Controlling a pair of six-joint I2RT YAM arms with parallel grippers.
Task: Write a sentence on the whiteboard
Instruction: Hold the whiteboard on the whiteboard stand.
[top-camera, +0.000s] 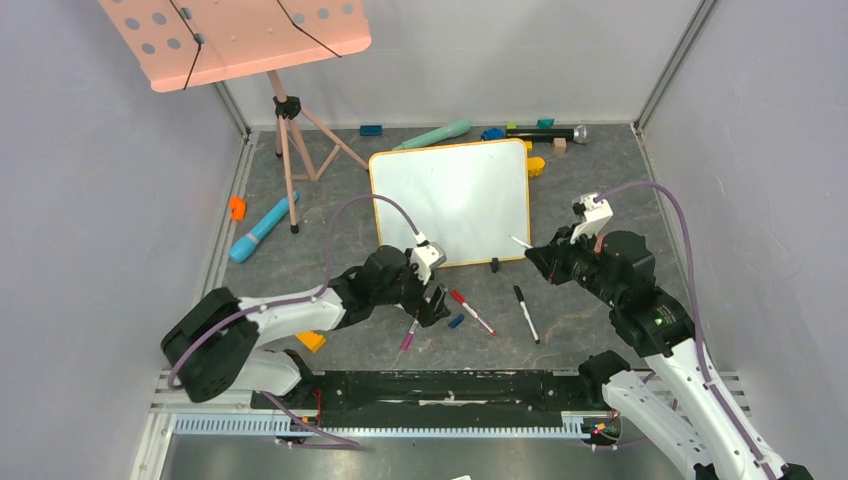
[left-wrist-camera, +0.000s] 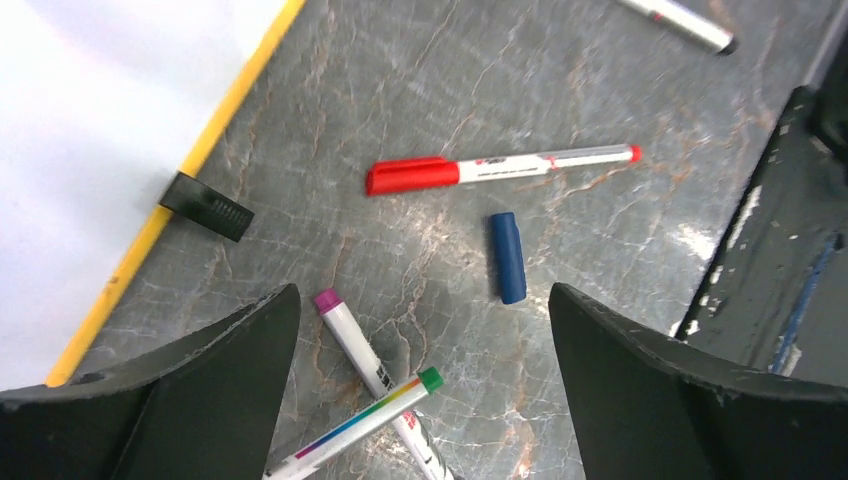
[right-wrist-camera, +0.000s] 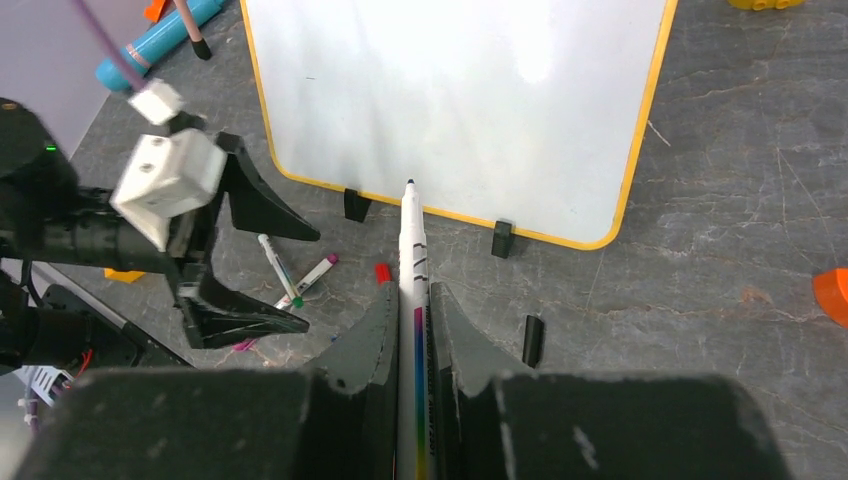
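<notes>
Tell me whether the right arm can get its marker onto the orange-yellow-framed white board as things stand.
Probably yes. The right gripper is shut on an uncapped white marker whose tip points at the whiteboard; nothing lies between, and the open left gripper sits aside.

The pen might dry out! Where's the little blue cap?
Left wrist view: the blue cap lies on the table, just below the red-capped marker, ahead of the left gripper.

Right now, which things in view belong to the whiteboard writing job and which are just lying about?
Job: white rectangular whiteboard with orange-yellow frame; uncapped white marker with rainbow stripe, clamped in the right pincer.
Lying about: red-capped marker; black-capped marker; loose blue cap; pink perforated music stand; light-blue tube.
</notes>
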